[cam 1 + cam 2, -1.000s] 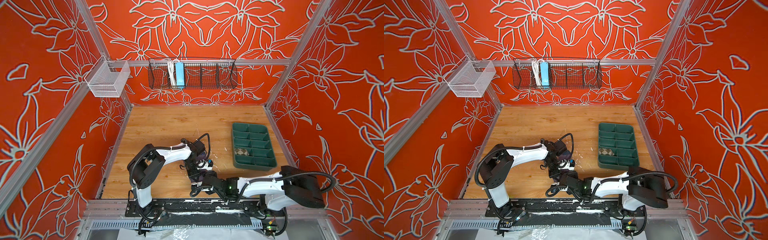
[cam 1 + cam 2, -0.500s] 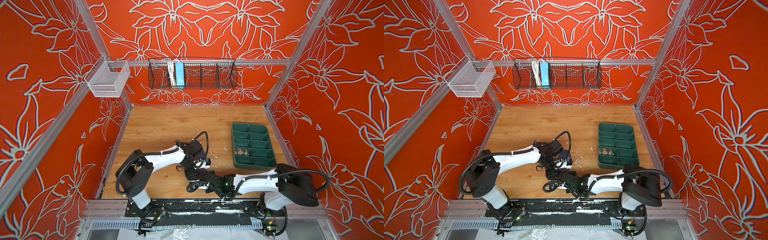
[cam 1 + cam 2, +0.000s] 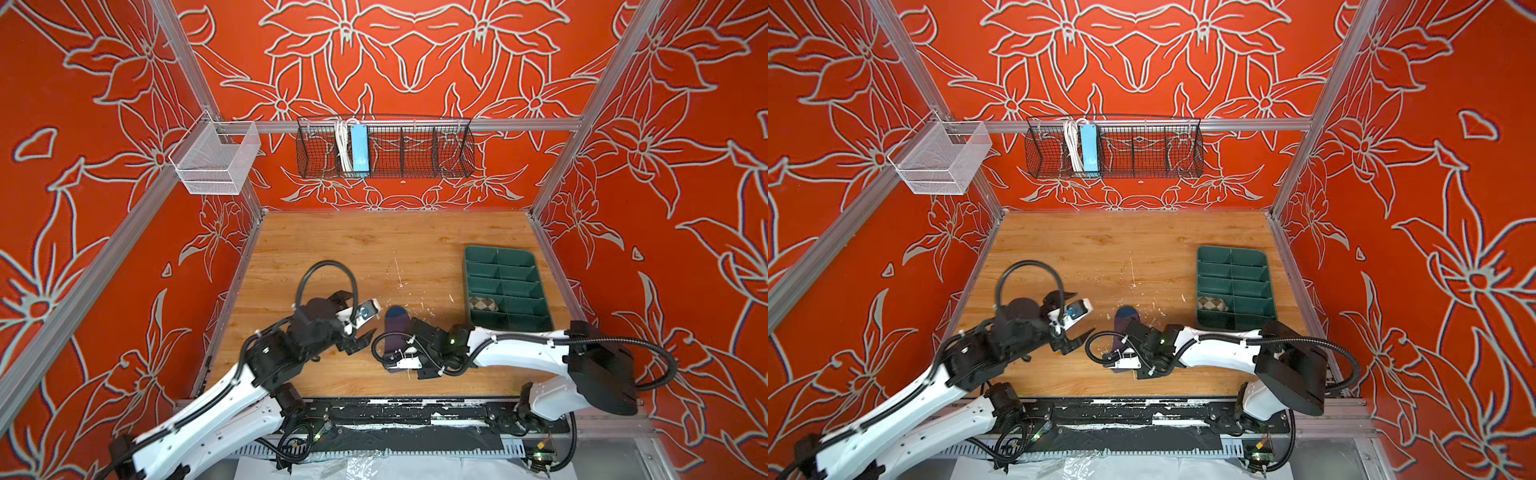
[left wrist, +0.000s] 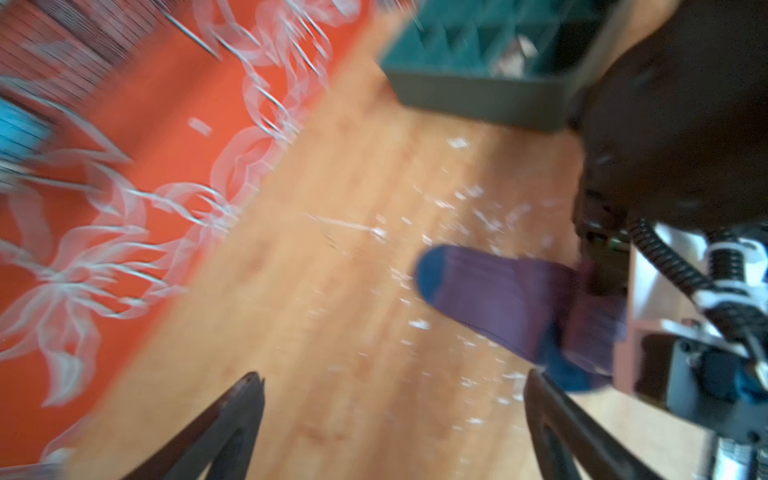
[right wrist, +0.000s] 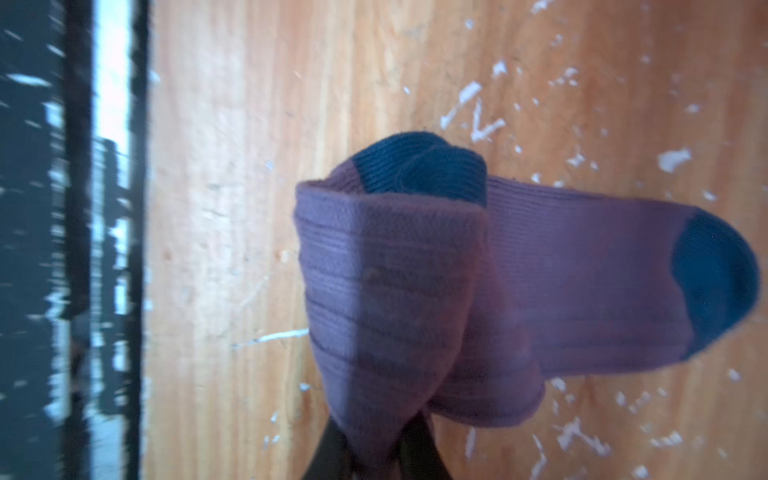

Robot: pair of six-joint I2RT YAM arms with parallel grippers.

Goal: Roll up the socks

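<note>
The purple sock [image 3: 397, 326] [image 3: 1126, 321] lies near the front middle of the wooden table, navy toe pointing toward the back. Its near end is folded over into a loose roll [image 5: 395, 291], with the navy heel showing at the fold. My right gripper [image 3: 398, 360] [image 3: 1122, 360] [image 5: 376, 453] is shut on that folded end. To the sock's left, my left gripper [image 3: 365, 320] [image 3: 1081, 315] [image 4: 394, 378] stands open and holds nothing, and its view of the sock [image 4: 498, 299] is blurred. The beige argyle sock [image 3: 483, 304] [image 3: 1213, 304] sits rolled in a compartment of the green tray [image 3: 469, 282] [image 3: 1231, 251].
The green tray [image 4: 478, 95] stands at the right of the table, close behind my right arm. A black wire basket [image 3: 415, 145] hangs on the back wall and a white mesh basket [image 3: 216, 162] on the left rail. A black rail [image 3: 395, 411] runs along the front edge.
My left gripper has opened and drawn back to the left, off the sock. My right gripper has shut on the folded end of the purple sock.
</note>
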